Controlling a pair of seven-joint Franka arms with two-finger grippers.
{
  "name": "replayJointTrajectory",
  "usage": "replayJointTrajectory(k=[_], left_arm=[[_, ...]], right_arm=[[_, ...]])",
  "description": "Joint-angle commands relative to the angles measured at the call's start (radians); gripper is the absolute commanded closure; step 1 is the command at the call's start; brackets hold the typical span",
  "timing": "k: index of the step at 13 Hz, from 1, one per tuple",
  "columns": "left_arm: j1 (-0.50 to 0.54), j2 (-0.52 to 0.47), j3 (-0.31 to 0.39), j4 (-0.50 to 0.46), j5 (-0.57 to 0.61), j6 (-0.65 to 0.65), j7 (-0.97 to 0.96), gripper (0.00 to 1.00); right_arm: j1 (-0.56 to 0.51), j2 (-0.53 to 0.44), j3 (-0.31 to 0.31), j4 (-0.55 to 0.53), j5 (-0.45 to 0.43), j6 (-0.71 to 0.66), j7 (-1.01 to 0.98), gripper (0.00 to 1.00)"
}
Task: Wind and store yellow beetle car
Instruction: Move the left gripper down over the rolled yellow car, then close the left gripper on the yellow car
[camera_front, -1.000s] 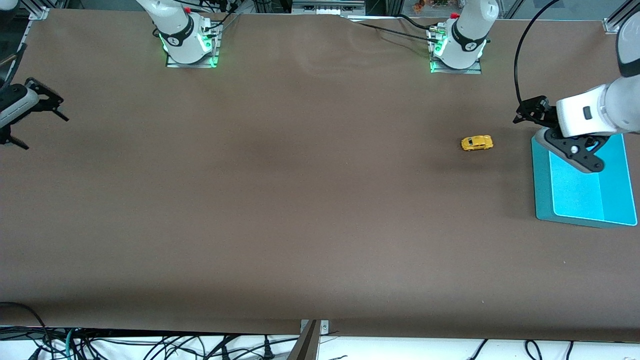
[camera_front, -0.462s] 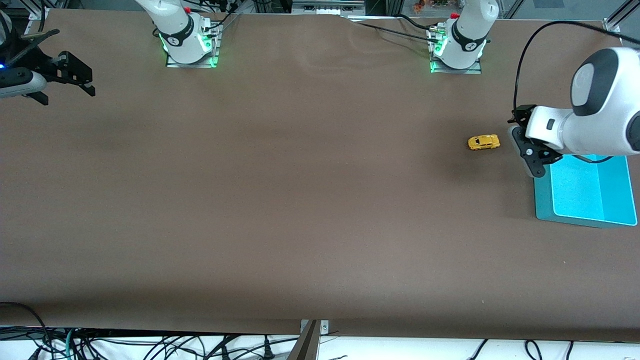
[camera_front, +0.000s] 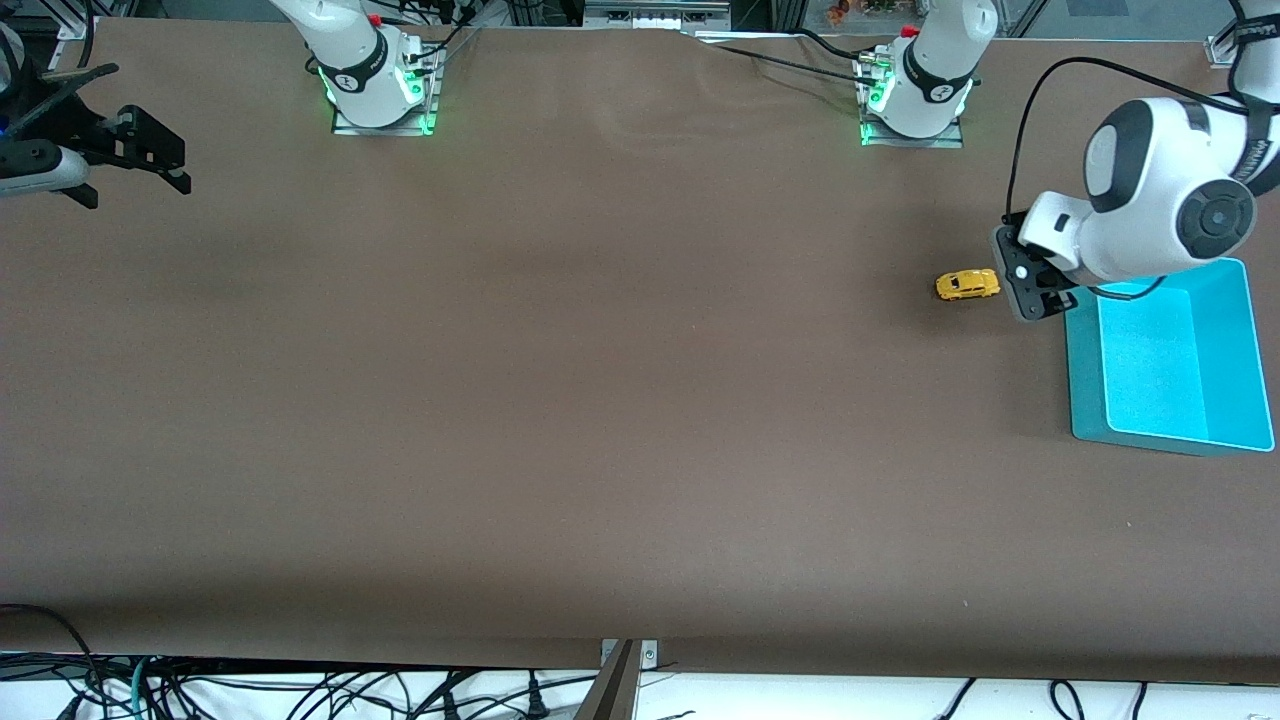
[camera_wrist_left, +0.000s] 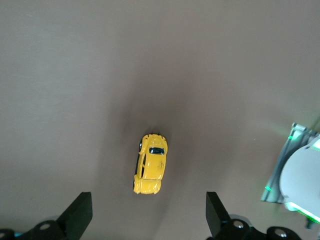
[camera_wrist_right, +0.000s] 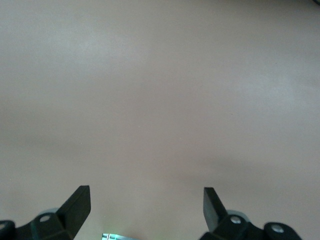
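Note:
The yellow beetle car (camera_front: 967, 285) stands on its wheels on the brown table, toward the left arm's end. In the left wrist view the car (camera_wrist_left: 151, 170) lies just ahead of the gap between the open fingers. My left gripper (camera_front: 1028, 288) hovers beside the car, between it and the teal bin, open and empty; it also shows in the left wrist view (camera_wrist_left: 148, 214). My right gripper (camera_front: 165, 160) waits at the right arm's end of the table, open and empty, and its wrist view (camera_wrist_right: 145, 206) shows only bare table.
A teal bin (camera_front: 1085, 400) stands at the left arm's end of the table, beside the car and slightly nearer the front camera. The two arm bases (camera_front: 380, 90) (camera_front: 915, 95) stand along the table's edge farthest from the front camera.
My left gripper has moved from over the teal bin to beside the car. The car rolled slightly toward the left arm's end. My right gripper shifted toward the bases' edge, then stayed.

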Motion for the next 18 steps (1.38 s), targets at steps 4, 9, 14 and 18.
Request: replayJointTrajectory(k=[4,9,14,18], left_arm=[[0.046,-0.068,0.008,-0.245,0.027,0.276,0.114,0.0],[0.063,-0.062,0.009,-0.402,0.027,0.538,0.143,0.0],[0.062,-0.025,0.009,-0.474,0.027,0.707,0.148,0.0],[0.083,0.05,0.009,-0.474,0.027,0.818,0.221,0.0]], right_arm=[[0.018,-0.013,-0.017,-0.006,0.016,-0.001,0.014,0.0],[0.024,-0.013,-0.012,-0.01,0.007,0.002,0.016,0.0],[0.024,-0.013,-0.043,-0.024,0.015,0.02,-0.012,0.0],[0.024,-0.016,-0.056,-0.038,0.008,0.016,-0.124,0.0]])
